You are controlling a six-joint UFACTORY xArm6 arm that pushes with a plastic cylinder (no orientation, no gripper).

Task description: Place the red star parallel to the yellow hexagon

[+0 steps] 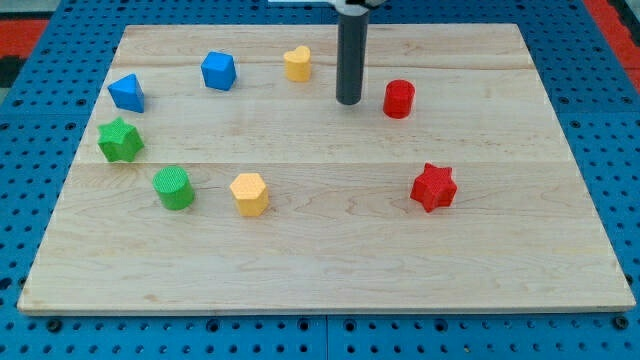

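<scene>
My tip point(348, 101) stood free, probably touching nothing, just left of the red cylinder point(399, 98); red star point(433, 187) lay well right of yellow hexagon point(249, 193).

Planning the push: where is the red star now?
The red star lies at the view's right, below the red cylinder, far right of the yellow hexagon.

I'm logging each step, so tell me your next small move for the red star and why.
Probably I would bring my tip down toward the view's bottom right, behind the red star. The tip now stands beside the red cylinder, well above the star, and the yellow hexagon lies far to the star's left.
</scene>
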